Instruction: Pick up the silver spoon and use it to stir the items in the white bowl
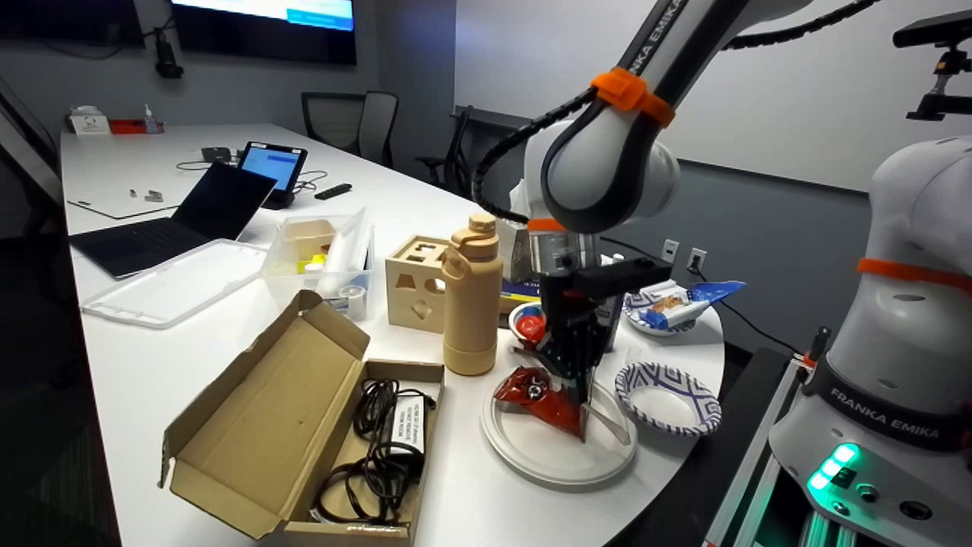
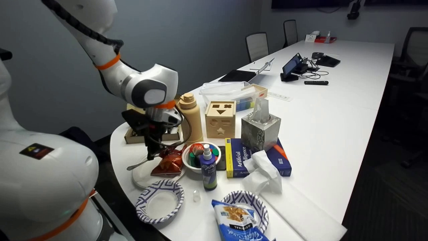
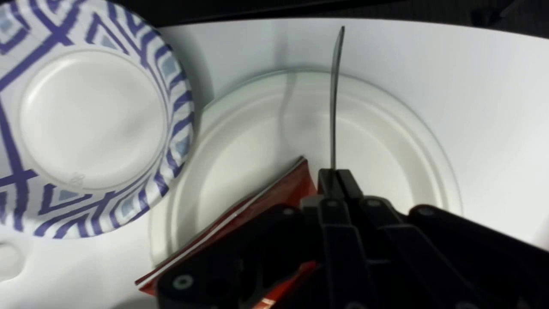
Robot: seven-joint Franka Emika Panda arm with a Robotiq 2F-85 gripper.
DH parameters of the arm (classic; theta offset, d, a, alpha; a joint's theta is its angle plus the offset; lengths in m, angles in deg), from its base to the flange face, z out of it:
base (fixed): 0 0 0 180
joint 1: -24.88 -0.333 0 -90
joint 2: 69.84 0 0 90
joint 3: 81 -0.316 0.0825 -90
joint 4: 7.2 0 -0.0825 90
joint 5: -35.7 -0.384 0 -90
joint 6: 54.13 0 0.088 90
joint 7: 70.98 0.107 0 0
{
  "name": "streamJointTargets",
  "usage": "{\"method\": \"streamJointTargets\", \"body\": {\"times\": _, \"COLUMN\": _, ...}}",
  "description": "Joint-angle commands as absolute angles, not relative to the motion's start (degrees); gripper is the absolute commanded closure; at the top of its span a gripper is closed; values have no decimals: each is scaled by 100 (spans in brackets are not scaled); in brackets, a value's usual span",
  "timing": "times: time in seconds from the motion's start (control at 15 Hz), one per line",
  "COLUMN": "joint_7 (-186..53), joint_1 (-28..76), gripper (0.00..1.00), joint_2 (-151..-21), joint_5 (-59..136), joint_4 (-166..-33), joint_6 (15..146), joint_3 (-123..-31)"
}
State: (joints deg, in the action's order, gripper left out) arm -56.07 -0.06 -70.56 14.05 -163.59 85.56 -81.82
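A black end effector [image 3: 336, 180] has its fingers pinched together around a thin, shiny silver spoon [image 3: 333, 98], holding it above a large, round white plate [image 3: 240, 154] on a white desk [image 2: 317, 127]. A glossy red snack bag [image 2: 170, 164] lies on the plate. In an exterior view, a small, round white bowl [image 2: 190, 168] near the bag contains small red, green and blue items [image 2: 197, 148]. A purple spray bottle [image 2: 209, 171] partly hides the bowl.

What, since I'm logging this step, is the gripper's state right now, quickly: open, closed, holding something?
The gripper: closed, holding the spoon.
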Motion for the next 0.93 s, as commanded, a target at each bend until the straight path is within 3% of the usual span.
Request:
{"method": "streamJointTargets", "body": {"times": 0.0, "joint_7": -5158, "joint_1": 548, "gripper": 99, "joint_2": -5729, "joint_5": 1809, "joint_4": -16283, "joint_6": 7135, "joint_3": -8719}}
{"method": "streamJointTargets", "body": {"times": 0.4, "joint_7": -4501, "joint_1": 1051, "gripper": 99, "joint_2": -4831, "joint_5": 1998, "joint_4": -15721, "joint_6": 5487, "joint_3": -9196}}
{"method": "streamJointTargets", "body": {"times": 0.87, "joint_7": -3636, "joint_1": 1689, "gripper": 99, "joint_2": -5650, "joint_5": 3030, "joint_4": -15446, "joint_6": 5032, "joint_3": -9488}}
